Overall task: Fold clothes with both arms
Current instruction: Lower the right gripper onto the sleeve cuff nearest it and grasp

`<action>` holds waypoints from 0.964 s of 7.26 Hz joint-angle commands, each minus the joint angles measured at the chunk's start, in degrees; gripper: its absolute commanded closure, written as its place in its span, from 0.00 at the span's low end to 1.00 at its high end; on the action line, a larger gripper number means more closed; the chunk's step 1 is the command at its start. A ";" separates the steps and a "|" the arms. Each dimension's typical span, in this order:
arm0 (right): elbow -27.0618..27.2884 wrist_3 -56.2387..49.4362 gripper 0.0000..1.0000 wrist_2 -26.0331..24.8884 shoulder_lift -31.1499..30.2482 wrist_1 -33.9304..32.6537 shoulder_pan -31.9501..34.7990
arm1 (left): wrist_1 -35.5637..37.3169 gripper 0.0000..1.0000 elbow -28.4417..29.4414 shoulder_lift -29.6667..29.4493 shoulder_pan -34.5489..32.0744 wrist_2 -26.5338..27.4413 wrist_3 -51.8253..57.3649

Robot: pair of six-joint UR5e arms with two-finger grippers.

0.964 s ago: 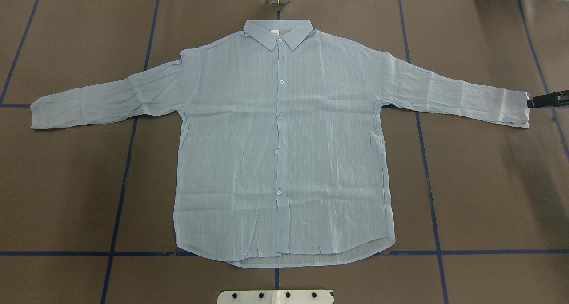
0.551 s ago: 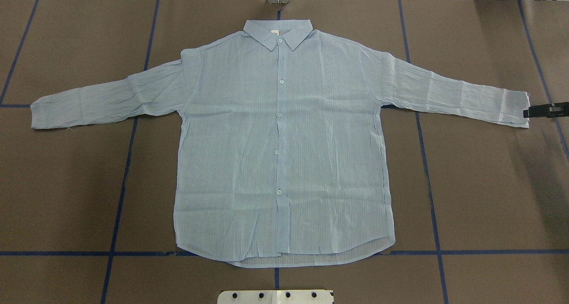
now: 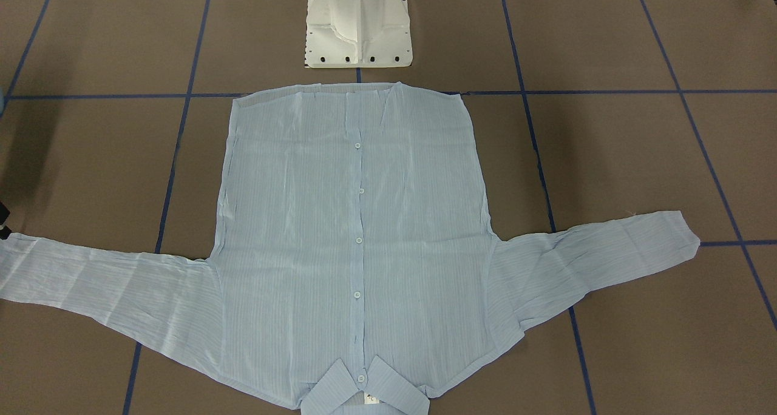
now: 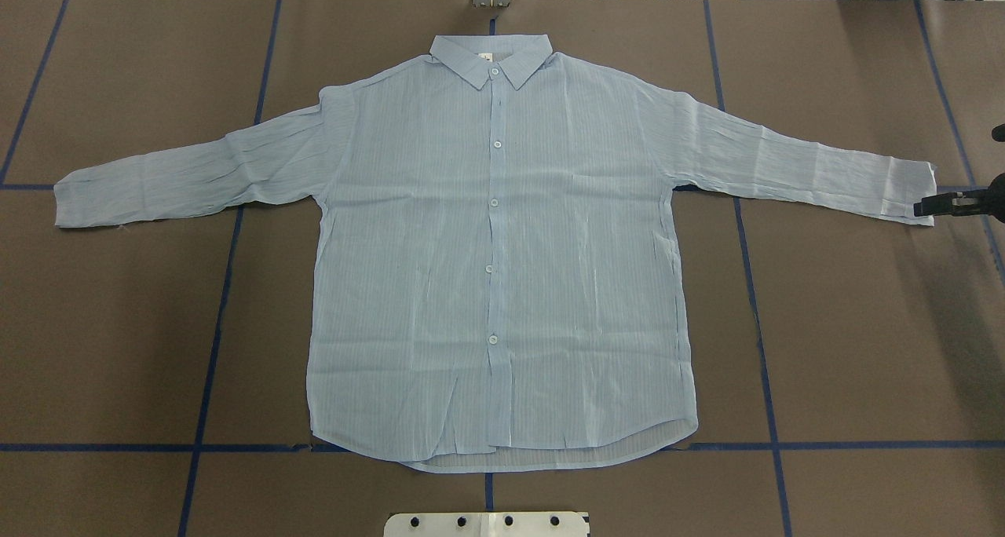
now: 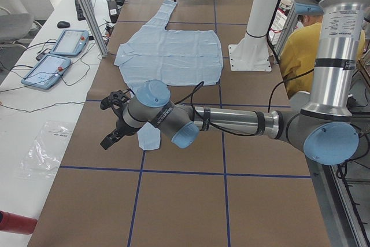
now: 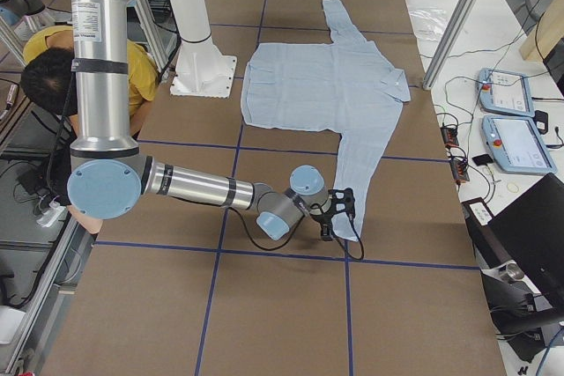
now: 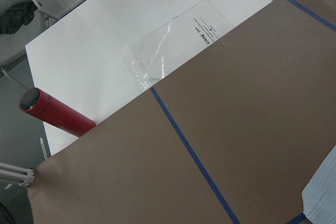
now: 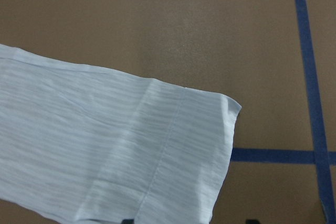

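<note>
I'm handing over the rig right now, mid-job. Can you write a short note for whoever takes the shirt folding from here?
Right gripper: jaws open, low at the right cuff, not gripping it.
Left gripper: just beyond the left cuff, over the table; jaws open.
Shirt: lying flat, buttons up, collar on the side away from the robot, both sleeves spread out.
Done: nothing folded.
Left: grasp both cuffs, probably fold the sleeves in, then fold the body.
</note>
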 commanded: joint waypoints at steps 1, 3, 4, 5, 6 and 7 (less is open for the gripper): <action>-2.33 -0.36 0.24 -0.84 1.94 0.01 -0.91 | -0.09 0.00 0.04 0.13 -0.04 -0.01 0.17; -2.60 -0.28 0.43 -2.07 2.22 0.01 -1.44 | -0.26 0.00 0.22 0.13 0.04 -0.01 0.17; -2.43 0.16 0.73 -1.99 2.13 0.01 -1.44 | -0.35 0.00 0.31 0.13 -0.04 -0.01 0.17; -2.17 0.16 1.00 -1.72 2.13 0.09 -1.35 | -0.35 0.00 0.31 0.13 0.04 -0.01 0.17; -2.16 -0.36 1.00 -1.63 2.13 0.09 -1.35 | -0.35 0.00 0.31 0.13 0.04 -0.01 0.17; -0.86 -0.45 1.00 -0.41 2.04 0.01 -1.18 | -0.35 0.00 0.48 0.13 0.04 -0.01 0.26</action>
